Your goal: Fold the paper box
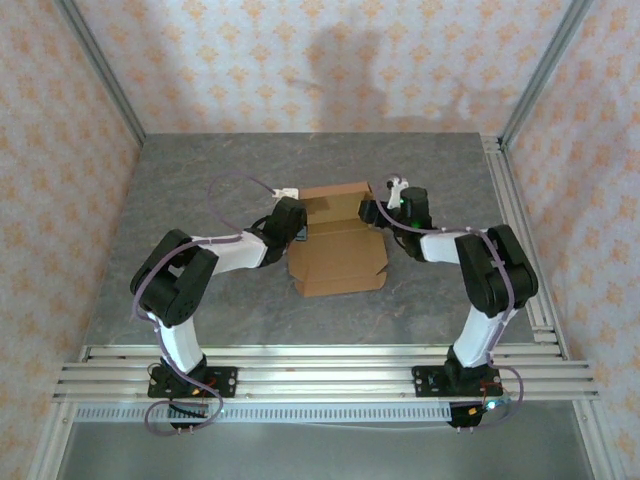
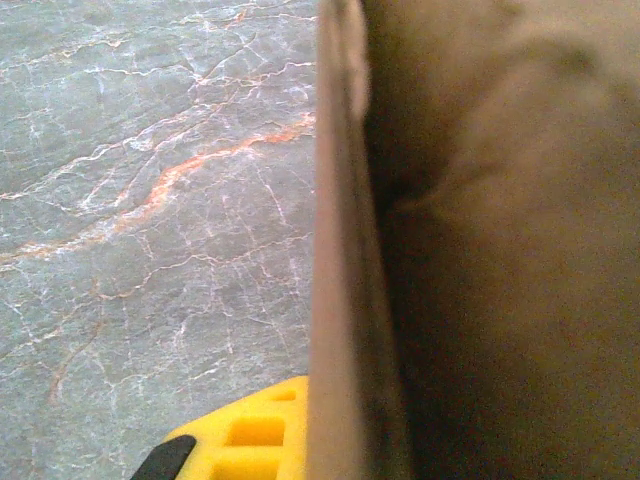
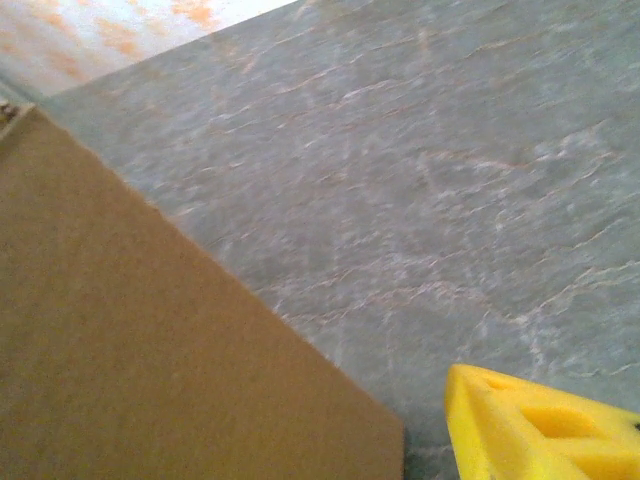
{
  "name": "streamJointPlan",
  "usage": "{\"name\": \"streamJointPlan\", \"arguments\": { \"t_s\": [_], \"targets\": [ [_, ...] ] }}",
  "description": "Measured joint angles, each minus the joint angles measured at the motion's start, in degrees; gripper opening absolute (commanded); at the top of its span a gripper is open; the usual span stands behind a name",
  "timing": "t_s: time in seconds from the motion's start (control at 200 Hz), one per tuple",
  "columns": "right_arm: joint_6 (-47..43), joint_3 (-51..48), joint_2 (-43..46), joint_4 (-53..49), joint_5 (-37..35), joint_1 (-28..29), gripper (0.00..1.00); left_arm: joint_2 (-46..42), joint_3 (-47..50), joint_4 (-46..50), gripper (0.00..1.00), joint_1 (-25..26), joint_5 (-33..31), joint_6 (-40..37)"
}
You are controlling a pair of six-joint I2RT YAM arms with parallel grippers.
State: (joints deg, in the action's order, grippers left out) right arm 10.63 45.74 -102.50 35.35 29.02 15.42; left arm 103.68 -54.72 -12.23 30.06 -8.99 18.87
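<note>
**Two arms meet over a brown cardboard mailer**

The paper box (image 1: 338, 250), plain brown card with a matte, fibrous face, lies at the middle of the table (image 1: 200, 190), between the two arms. Its near part lies flat, creased across and notched at the corners. A paler panel at its far side appears to stand up.

The tabletop is a grey stone-look surface veined with white and rust-orange lines. Ribbed aluminium rails (image 1: 320, 362) run along its near edge, and the walls (image 1: 300, 60) carry pale wallpaper dotted with orange motifs.

The left gripper (image 1: 297, 228) sits at the box's left edge with its jaws closed on a cardboard panel. In the left wrist view that panel runs edge-on up the frame, hard against a yellow moulded finger (image 2: 245, 445) with rectangular recesses.

The right gripper (image 1: 370, 212) sits at the box's far right corner with its jaws parted and the box's cardboard between them. In the right wrist view its wedge-shaped yellow fingertip (image 3: 545, 430), hollowed into cells, hangs just beside the box's straight cut edge, with a strip of bare table between them.
</note>
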Motion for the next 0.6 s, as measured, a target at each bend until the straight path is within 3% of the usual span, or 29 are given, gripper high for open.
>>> {"name": "streamJointPlan", "arguments": {
  "t_s": [0.115, 0.285, 0.43, 0.601],
  "targets": [
    [2.7, -3.0, 0.0, 5.6, 7.1, -2.9, 0.65, 0.0, 0.0, 0.0, 0.00, -0.1, 0.0, 0.0],
    [3.6, -4.8, 1.5, 8.6, 10.7, -3.8, 0.69, 0.0, 0.0, 0.1, 0.00, -0.1, 0.0, 0.0],
    [3.2, -7.1, 4.9, 9.3, 9.5, -3.8, 0.69, 0.0, -0.4, 0.7, 0.00, -0.1, 0.0, 0.0],
    [1.2, -7.9, 9.5, 6.6, 3.3, -3.8, 0.68, 0.0, -0.5, 0.9, 0.00, -0.1, 0.3, 0.1]
  ]
}}
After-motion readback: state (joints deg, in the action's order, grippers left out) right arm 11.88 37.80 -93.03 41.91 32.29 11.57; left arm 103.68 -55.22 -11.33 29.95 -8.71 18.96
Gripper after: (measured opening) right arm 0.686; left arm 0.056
